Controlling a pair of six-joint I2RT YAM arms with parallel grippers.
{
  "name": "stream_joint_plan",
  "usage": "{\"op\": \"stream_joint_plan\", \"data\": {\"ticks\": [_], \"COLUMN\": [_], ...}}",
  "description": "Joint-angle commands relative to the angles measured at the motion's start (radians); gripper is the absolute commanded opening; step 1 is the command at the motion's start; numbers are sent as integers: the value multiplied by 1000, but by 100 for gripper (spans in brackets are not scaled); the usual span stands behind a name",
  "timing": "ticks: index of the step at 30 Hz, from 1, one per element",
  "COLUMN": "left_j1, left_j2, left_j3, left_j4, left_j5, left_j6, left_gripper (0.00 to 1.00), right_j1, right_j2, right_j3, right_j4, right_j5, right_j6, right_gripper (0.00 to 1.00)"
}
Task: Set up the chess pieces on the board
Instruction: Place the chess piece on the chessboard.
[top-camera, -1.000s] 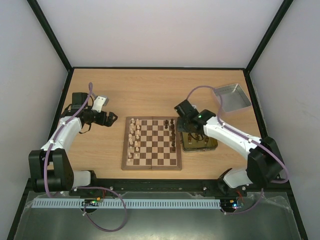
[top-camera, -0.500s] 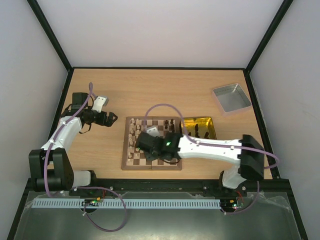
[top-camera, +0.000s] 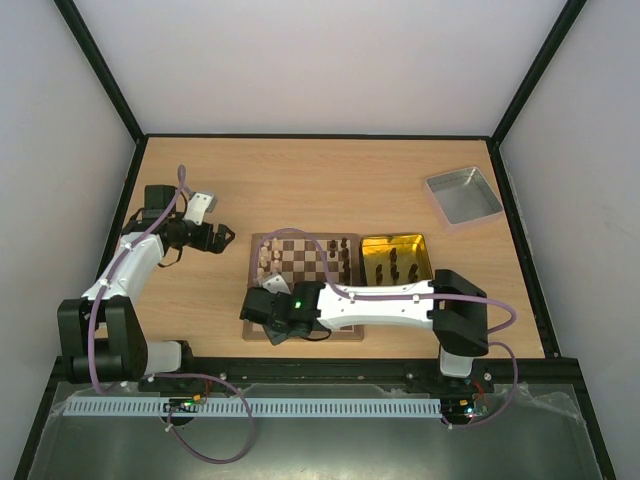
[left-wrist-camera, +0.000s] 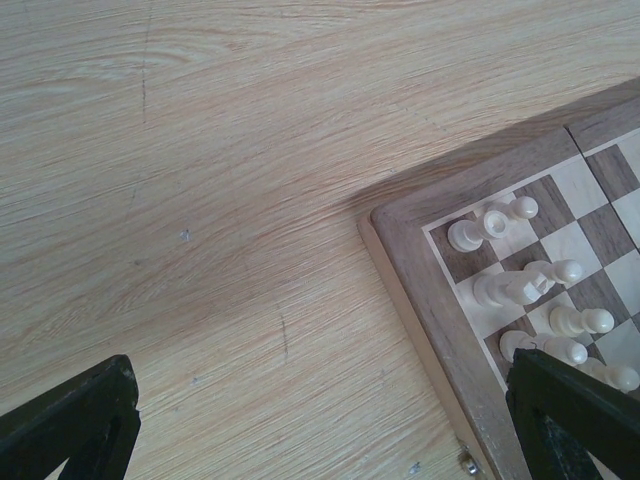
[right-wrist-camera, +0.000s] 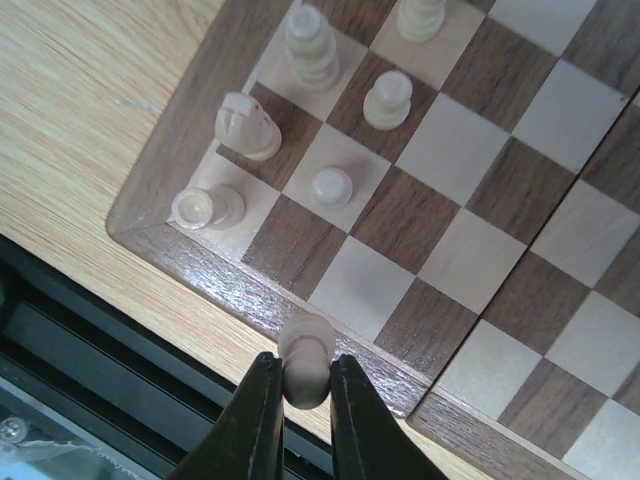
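Observation:
The board (top-camera: 300, 255) lies mid-table, its near half hidden under my right arm. Cream pieces (top-camera: 268, 258) stand along its left side and dark pieces (top-camera: 345, 250) along its right. My right gripper (top-camera: 268, 318) is over the board's near left corner. In the right wrist view the gripper (right-wrist-camera: 305, 385) is shut on a cream pawn (right-wrist-camera: 305, 355), held above the board's border (right-wrist-camera: 250, 290). A cream rook (right-wrist-camera: 205, 207), a knight (right-wrist-camera: 247, 127) and a pawn (right-wrist-camera: 331, 185) stand nearby. My left gripper (top-camera: 225, 238) is open and empty left of the board (left-wrist-camera: 420, 290).
A gold tin (top-camera: 396, 244) with several dark pieces (top-camera: 395, 265) sits right of the board. A silver-grey tray (top-camera: 463, 195) is at the far right. The table's black front rail (right-wrist-camera: 120, 370) lies just past the board's near edge.
My right arm has swung from the gold tin leftward across the board to its near left corner, carrying the cream pawn. The left arm has not moved.

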Motion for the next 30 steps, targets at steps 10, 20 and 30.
{"op": "stream_joint_plan", "data": {"ticks": [10, 20, 30], "left_j1": [5, 5, 5], "left_j2": [11, 7, 13], "left_j3": [-8, -9, -10], "left_j4": [-2, -3, 1], "left_j5": [-1, -1, -5], "left_j6": [9, 10, 11], "left_gripper": [100, 100, 100], "right_j1": [4, 1, -8], "right_j2": [71, 103, 122], "right_j3": [21, 22, 32], "right_j4": [21, 36, 51], "right_j5": [-19, -12, -12], "right_j6": [-36, -55, -72], "right_gripper": [10, 12, 12]}}
